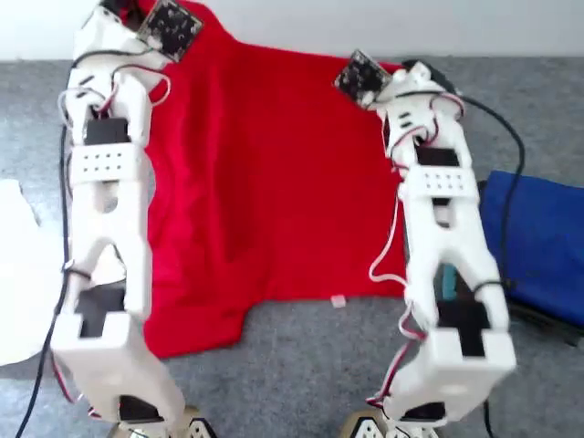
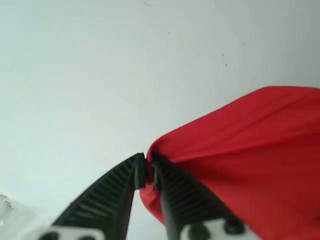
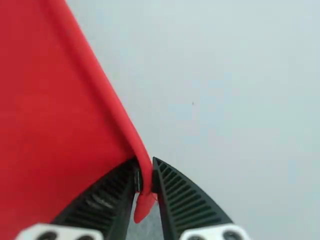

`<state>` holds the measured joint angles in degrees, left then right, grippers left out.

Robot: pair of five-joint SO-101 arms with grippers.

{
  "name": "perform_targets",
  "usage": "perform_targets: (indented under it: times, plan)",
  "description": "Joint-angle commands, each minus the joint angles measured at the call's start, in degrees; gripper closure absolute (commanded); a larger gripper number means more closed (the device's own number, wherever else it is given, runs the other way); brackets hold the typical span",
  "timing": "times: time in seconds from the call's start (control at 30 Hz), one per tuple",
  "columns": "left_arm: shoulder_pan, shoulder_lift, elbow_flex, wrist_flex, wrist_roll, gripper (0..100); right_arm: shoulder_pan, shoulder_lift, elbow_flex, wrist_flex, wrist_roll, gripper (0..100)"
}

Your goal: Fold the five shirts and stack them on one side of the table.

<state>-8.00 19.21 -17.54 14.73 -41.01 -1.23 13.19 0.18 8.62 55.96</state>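
I find the red shirt [image 1: 265,182] held up between my arms, its far edge lifted off the worktop. Left jaws are clenched on one far corner, right jaws on the other. I judge this paired grip keeps that edge taut for folding. A blue shirt [image 1: 538,237] lies beside the right arm.

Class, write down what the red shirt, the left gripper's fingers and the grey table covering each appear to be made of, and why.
The red shirt: soft cloth, possibly cotton, matte; it folds and drapes. The fingers of the left gripper: probably hard black plastic, matte, with moulded ribs. The grey table covering: looks like felt or low carpet, speckled and dull.
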Motion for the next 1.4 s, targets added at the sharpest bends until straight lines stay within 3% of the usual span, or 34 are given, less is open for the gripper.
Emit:
perform_targets:
  times: [0.0,0.17,0.27,0.53,0.73,0.83,1.0,1.17,1.37]
  plan:
    - [-1.1,3.0,-10.0,2.0,-1.6,99,0.1,4.1,-10.0,-1.0,0.4,98.9]
    - [-0.8,3.8,-14.3,15.6,-4.3,99,-0.6,5.8,-12.8,-0.5,0.4,98.9]
    - [-0.8,3.8,-17.2,24.3,-4.3,99,-0.5,5.7,-13.1,5.1,0.4,98.9]
    - [-0.7,3.8,-29.9,61.7,-4.2,99,-0.4,-0.7,-12.8,29.5,0.3,98.9]
    - [-1.1,3.8,-34.7,80.5,-4.2,99,2.4,-4.7,-12.8,45.3,0.3,98.9]
    - [-1.1,3.8,-35.1,85.7,-4.1,99,4.1,-6.0,-12.8,49.0,0.3,98.9]
    - [-2.6,1.1,-31.2,85.9,-3.1,99,5.1,-9.5,-12.8,62.0,0.4,98.7]
    - [-2.7,-8.0,-13.3,85.9,-3.1,99,5.5,-10.3,-12.7,72.6,0.2,98.7]
    - [-1.1,-19.4,12.5,85.7,-6.6,99,6.1,-10.6,-6.6,74.4,0.2,98.7]
